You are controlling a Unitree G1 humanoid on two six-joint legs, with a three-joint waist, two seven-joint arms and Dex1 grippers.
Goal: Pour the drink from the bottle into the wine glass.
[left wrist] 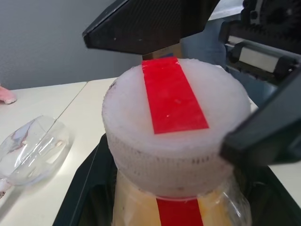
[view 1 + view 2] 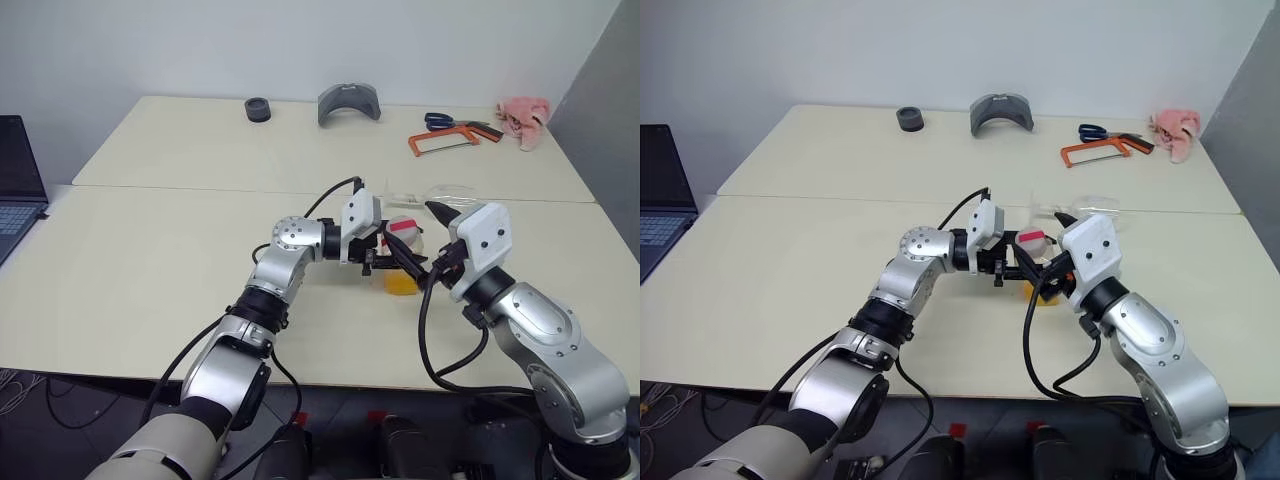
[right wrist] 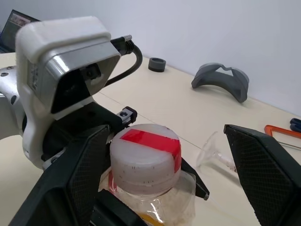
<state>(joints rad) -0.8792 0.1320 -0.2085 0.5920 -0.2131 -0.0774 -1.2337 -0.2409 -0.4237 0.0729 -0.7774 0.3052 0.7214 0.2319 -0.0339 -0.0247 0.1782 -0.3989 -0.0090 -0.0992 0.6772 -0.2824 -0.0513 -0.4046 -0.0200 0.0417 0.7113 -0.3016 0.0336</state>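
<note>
The bottle is a small clear one with a white cap crossed by a red strip. It stands upright over the table's middle, with the orange drink in its lower part. My left gripper reaches in level from the left and is shut on the bottle's body just below the cap. My right gripper is open, one finger on each side of the cap with gaps between. The wine glass lies on its side on the table just behind the bottle, also seen as the wine glass.
Along the far side of the table lie a black ring, a grey curved piece, blue scissors, an orange hacksaw and a pink cloth. A laptop sits at the left edge.
</note>
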